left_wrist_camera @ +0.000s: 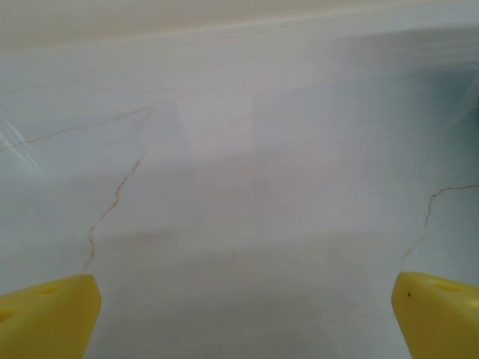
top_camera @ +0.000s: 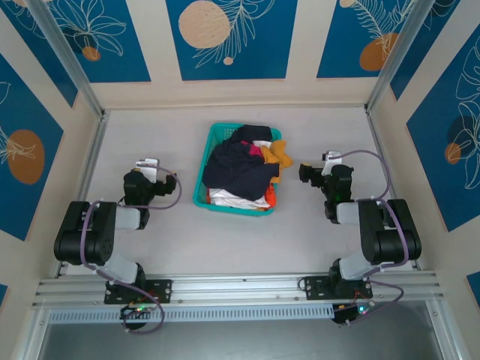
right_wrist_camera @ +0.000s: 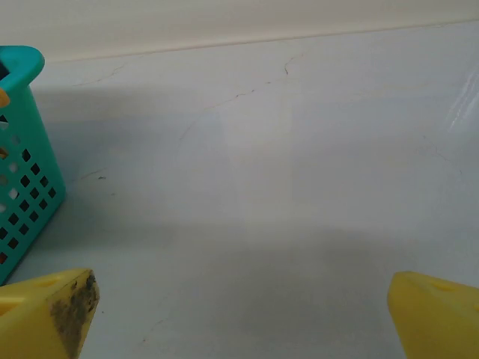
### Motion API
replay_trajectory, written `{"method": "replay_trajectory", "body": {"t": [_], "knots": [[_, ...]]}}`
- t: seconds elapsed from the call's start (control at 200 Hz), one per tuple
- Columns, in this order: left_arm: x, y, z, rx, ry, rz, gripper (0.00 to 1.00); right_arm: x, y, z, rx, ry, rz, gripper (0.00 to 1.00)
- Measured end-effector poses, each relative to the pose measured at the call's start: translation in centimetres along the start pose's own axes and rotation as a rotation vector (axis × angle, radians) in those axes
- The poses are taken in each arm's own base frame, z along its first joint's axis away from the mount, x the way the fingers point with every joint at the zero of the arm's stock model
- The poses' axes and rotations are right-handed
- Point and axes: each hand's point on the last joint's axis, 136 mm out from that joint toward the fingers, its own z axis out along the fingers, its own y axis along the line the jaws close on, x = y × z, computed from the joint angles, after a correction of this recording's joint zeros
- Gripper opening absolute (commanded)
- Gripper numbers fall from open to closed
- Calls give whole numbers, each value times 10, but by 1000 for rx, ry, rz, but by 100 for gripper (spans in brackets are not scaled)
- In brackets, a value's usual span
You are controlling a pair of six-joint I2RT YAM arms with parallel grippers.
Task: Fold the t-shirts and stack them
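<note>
Top external: t-shirts (top_camera: 238,169) heaped in teal basket (top_camera: 225,208), between both arms. Left gripper (left_wrist_camera: 243,318) and right gripper (right_wrist_camera: 239,318) spread wide, empty, over bare table (top_camera: 150,240); the basket is near the right gripper's left side.

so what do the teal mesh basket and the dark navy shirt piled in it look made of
Teal mesh basket: probably moulded plastic, smooth with a slight sheen, going by its even square holes and rounded rim. Dark navy shirt: soft matte cloth; it slumps in folds.
</note>
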Motion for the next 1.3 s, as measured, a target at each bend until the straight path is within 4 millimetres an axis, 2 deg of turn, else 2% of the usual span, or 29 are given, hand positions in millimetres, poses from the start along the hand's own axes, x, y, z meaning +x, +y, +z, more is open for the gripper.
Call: {"method": "replay_trajectory", "body": {"t": [0.77,0.9,1.015,1.145,1.215,1.295], "knots": [[0,0,0,0,0,0,100,0,0,0,0,1,0,99],[-4,-2,-5,-1,-9,5,100,5,0,-4,1,47,7,99],[-27,-7,-19,6,-53,24,100,-16,5,-12,-12,43,7,99],[-67,-27,-41,60,-134,90,100,-58,20,-22,-59,5,0,99],[-93,-46,-50,121,-175,139,100,-78,36,-27,-97,-10,-18,99],[-120,-71,-60,207,-215,195,100,-95,66,-32,-164,-7,-48,99]]}}
